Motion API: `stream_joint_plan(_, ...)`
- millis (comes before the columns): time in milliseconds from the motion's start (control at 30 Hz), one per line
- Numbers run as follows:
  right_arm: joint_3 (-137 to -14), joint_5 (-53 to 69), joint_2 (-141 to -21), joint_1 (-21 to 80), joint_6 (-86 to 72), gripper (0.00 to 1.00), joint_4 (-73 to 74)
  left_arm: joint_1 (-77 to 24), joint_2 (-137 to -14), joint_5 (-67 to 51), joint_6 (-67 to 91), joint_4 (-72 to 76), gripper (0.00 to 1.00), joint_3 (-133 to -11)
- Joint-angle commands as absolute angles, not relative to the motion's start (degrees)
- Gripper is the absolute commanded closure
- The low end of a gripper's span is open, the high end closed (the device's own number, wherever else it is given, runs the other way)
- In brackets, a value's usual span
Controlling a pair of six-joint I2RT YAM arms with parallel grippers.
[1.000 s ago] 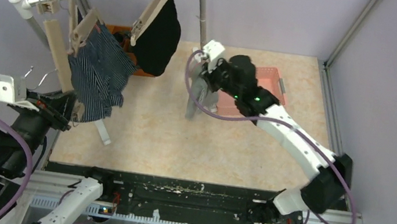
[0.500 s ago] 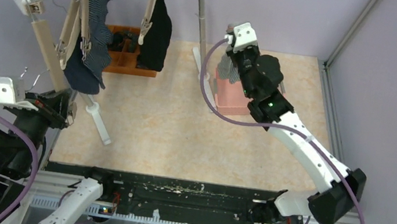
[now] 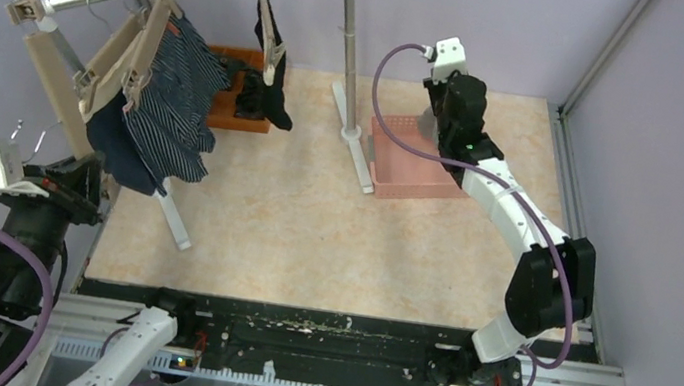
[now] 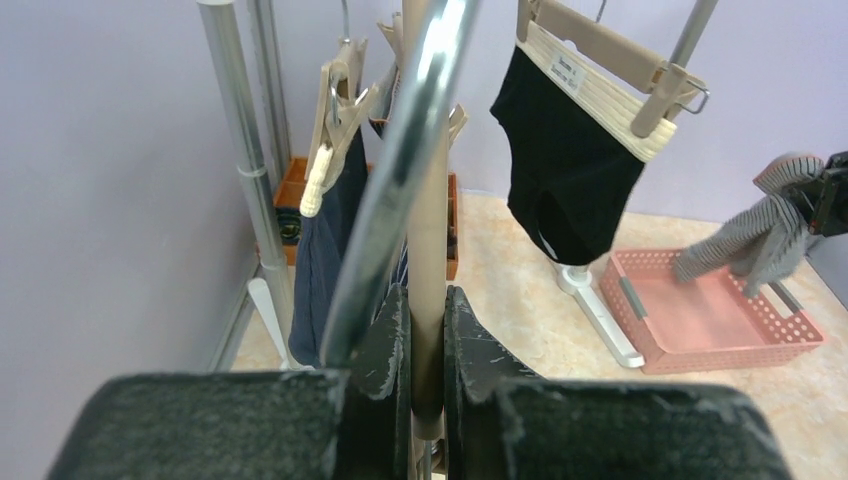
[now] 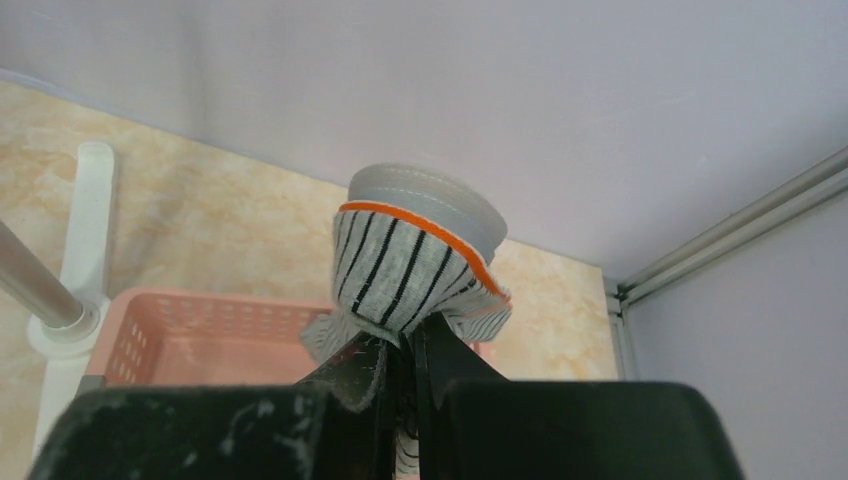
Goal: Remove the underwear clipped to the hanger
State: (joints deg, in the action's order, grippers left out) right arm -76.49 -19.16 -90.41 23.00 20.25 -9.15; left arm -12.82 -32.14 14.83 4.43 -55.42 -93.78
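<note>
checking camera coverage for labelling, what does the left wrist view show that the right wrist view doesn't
Left wrist only: the left hand shut on a beige bar, black briefs and a navy pair clipped to hangers, and an orange box.
Right wrist only: the orange edging on the grey striped underwear, and a close look at the right hand pinching it.
Both: that underwear, the pink basket and the rack's white foot.
</note>
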Motion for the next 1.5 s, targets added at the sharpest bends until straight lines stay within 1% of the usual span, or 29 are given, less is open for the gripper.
stream_joint_plan(0, -77.3, -16.38, -90.01, 22.37, 15.0, 1.0, -9.78, -12.31, -32.62, 17.53, 1.45, -52.51, 1.0, -95.75)
stream_joint_plan(267, -74.33, -14.08, -86.15, 22.41, 9.26, 1.0, -3.07, -12.3, -33.67, 20.65, -0.61, -50.99, 1.0, -95.59)
stream_joint_plan(400, -74.28, -14.51, -88.1, 22.41, 9.66, 1.0, 1.11, -12.31, -34.49, 21.16, -0.62, -51.18, 1.0, -95.22)
stream_joint_plan(433, -75.25, -14.39, -89.28, 22.41, 9.55, 0.82, 2.72, -12.3, -34.57, 21.18, -0.76, -50.96, 1.0, -95.29)
stream_joint_plan(467, -76.37, -14.63, -90.37, 22.48, 8.94, 0.57, 4.36, -12.3, -34.8, 21.26, -0.79, -50.82, 1.0, -95.42)
stream_joint_plan(500, -77.4, -14.64, -91.18, 22.5, 8.02, 0.38, 5.41, -12.3, -34.99, 21.35, -0.85, -51.0, 1.0, -95.7)
stream_joint_plan(533, -78.16, -14.12, -91.38, 22.5, 7.3, 0.32, 5.93, -12.3, -35.25, 21.61, -0.85, -51.31, 1.0, -95.97)
stream_joint_plan(633, -81.27, -11.39, -89.83, 24.07, 7.4, 0.31, 6.22, -12.3, -35.93, 23.36, 0.2, -52.65, 1.0, -96.74)
stream_joint_plan(767, -89.07, -15.71, -88.21, 31.3, 14.62, 0.31, 6.82, -12.31, -35.38, 25.44, 1.96, -52.29, 1.0, -95.45)
stream_joint_plan(800, -91.27, -15.22, -88.02, 32.47, 15.23, 0.31, 7.09, -12.3, -35.32, 26.27, 2.28, -52.22, 1.0, -94.77)
stream_joint_plan(900, -96.72, -5.51, -86.75, 33.01, 10.55, 0.31, 6.63, -12.33, -36.35, 29.71, 2.85, -52.82, 1.0, -93.35)
stream_joint_plan(967, -97.09, -2.87, -85.1, 33.8, 9.27, 0.31, 4.35, -12.31, -37.66, 31.84, 3.51, -53.41, 1.0, -92.65)
stream_joint_plan(1067, -96.52, -5.74, -82.66, 38.05, 12.81, 0.32, 2.07, -12.3, -38.3, 35.98, 5.14, -53.86, 1.0, -91.82)
stream_joint_plan(1167, -96.42, -7.66, -81.31, 40.14, 15.47, 0.31, 1.63, -12.39, -38.22, 39.89, 6.9, -54.87, 1.0, -91.68)
stream_joint_plan(1367, -93.87, -7.9, -79.8, 40.25, 16.43, 0.31, -0.23, -12.57, -37.73, 46.81, 16.31, -62.62, 1.0, -94.88)
stream_joint_plan(1467, -93.55, -3.65, -79.38, 40.17, 16.16, 0.31, -1.71, -12.49, -36.21, 47.9, 19.58, -63.23, 1.0, -93.56)
